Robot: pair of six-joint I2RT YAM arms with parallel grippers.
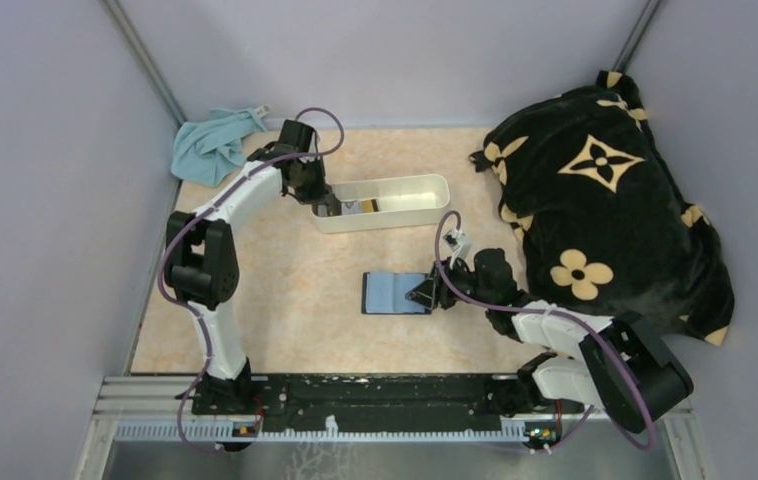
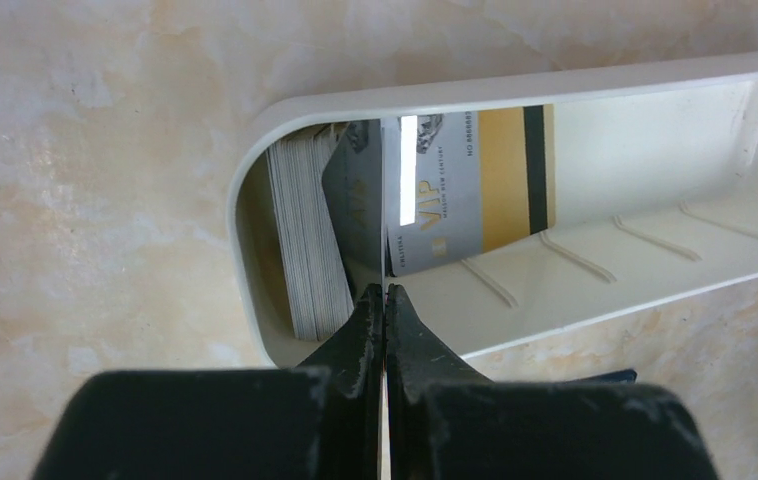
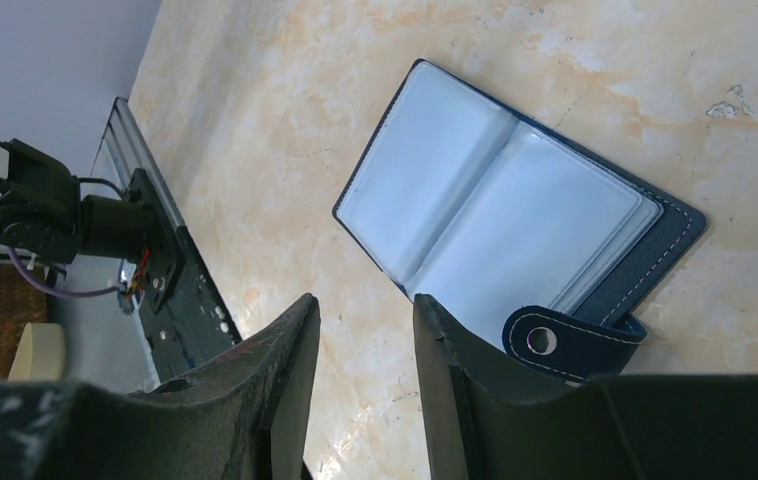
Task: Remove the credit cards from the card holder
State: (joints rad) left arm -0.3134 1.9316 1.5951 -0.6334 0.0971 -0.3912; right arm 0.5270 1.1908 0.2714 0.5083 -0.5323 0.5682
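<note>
The card holder [image 1: 395, 293] lies open on the table, its light blue slots up; the slots that show hold no card in the right wrist view [image 3: 495, 215], and its snap tab points toward my right gripper. My right gripper [image 3: 365, 305] is open and empty beside its right edge [image 1: 425, 295]. My left gripper [image 2: 385, 290] is shut on a thin credit card [image 2: 383, 200], seen edge-on, over the left end of the white tray [image 2: 515, 85]. In the tray stand a stack of credit cards [image 2: 305, 240] and a grey and gold card [image 2: 450, 190].
A teal cloth [image 1: 215, 145] lies at the back left. A black blanket with gold flowers [image 1: 605, 200] fills the right side. The white tray [image 1: 425, 185] sits at the back centre. A metal rail [image 1: 385, 400] runs along the near edge.
</note>
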